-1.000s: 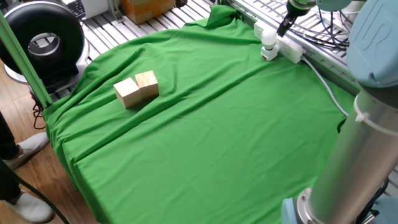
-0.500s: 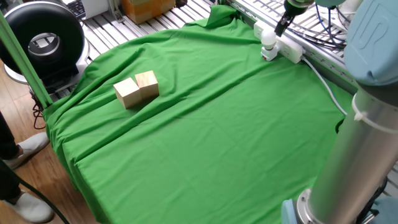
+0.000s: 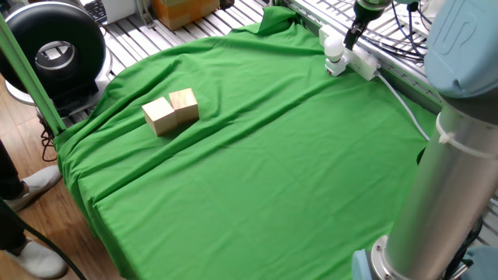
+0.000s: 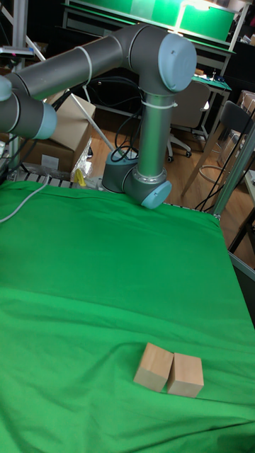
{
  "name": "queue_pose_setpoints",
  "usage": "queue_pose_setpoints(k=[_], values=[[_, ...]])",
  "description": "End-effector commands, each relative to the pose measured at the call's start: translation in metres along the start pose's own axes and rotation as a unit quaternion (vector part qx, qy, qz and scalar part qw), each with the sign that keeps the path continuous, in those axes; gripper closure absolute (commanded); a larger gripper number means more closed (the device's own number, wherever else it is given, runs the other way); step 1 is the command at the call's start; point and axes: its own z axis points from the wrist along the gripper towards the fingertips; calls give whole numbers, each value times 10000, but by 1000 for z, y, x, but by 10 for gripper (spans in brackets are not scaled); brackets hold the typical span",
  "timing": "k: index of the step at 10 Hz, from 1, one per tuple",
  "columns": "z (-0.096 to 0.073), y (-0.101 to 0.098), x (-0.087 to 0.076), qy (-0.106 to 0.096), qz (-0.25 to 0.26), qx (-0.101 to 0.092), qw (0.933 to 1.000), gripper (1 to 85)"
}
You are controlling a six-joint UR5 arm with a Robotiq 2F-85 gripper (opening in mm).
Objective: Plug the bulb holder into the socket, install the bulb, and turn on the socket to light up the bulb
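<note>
Since a second ago the big grey arm column point(image 3: 440, 179) at the near right has swung a little leftward and the tool point(image 3: 352, 35) at the far edge has lowered slightly; the power strip, with its bulb and cable, has also shifted slightly.

Nearest on the green-cloth desk point(image 3: 257, 179) stand two pale wooden blocks point(image 3: 171, 111), touching side by side, well apart from the work. At the far right corner lies the long white rectangular power strip socket point(image 3: 359, 61), its white cable point(image 3: 405, 105) trailing back toward the arm. The small white bulb holder point(image 3: 335, 68) sits at the socket's near end, apparently plugged in, and the small white frosted-dome bulb point(image 3: 334, 48) stands upright on top of it. The dark tool hangs just beside and above the bulb, over the strip; it grips nothing that I can see, but whether its fingers are spread or closed is too small to tell. In the tall view the tool and socket fall outside the picture.

Judging from this, the bulb is installed and the switch remains. The tool should come down squarely on the strip's rocker, pressing straight down without brushing the bulb or sliding the strip on the cloth. The bulb shows no clear glow.

No containers sit on the desk.
</note>
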Motion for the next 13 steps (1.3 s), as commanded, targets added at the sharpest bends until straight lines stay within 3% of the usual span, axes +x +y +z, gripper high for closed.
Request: queue_pose_setpoints(k=[1,7,13], values=[[4,-1,2,9,-31,-71,10000,197],[-3,8,-3,-79,-112,-143,9998,193],[-21,13,-5,-191,-240,-52,9995,203]])
